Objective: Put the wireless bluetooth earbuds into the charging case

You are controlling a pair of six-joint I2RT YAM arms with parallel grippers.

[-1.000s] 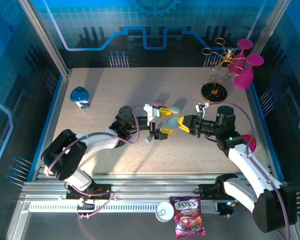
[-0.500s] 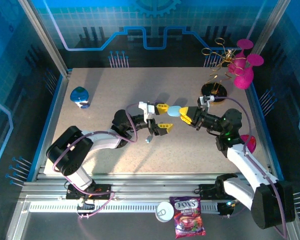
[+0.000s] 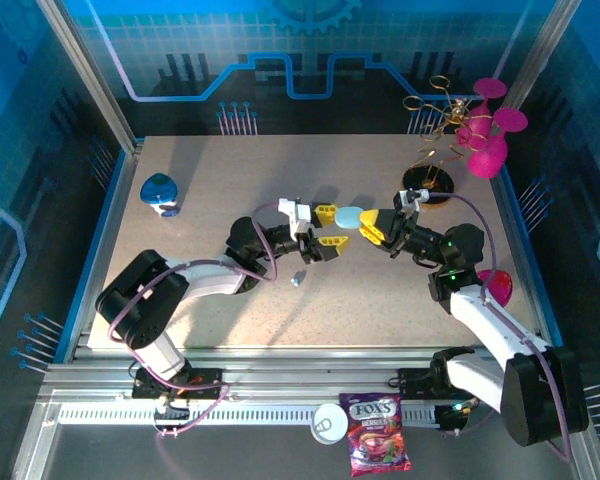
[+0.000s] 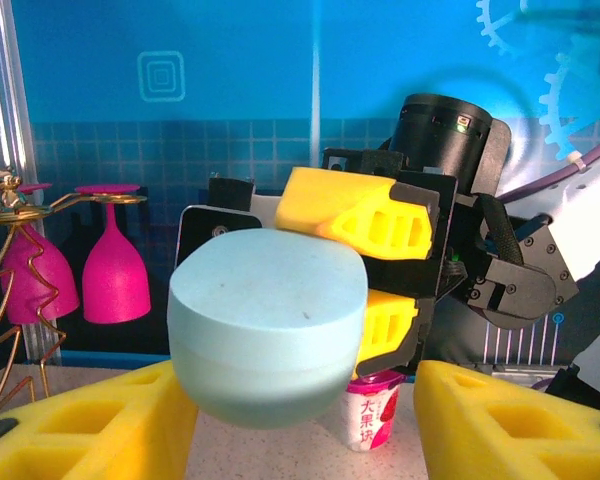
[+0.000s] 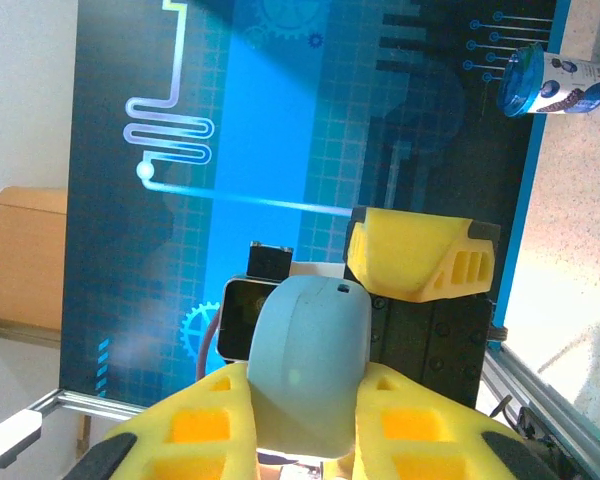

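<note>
Pale teal oval plastic case (image 4: 268,325) before a blue grid-patterned back wall (image 4: 280,80), magenta plastic wine glasses (image 4: 111,270), speckled beige tabletop (image 3: 210,190).

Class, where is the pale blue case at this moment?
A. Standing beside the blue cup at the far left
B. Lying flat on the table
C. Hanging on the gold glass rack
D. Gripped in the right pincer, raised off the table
D: the right pincer has its yellow fingers clamped on either side of the pale blue case, holding it above the table.
</note>
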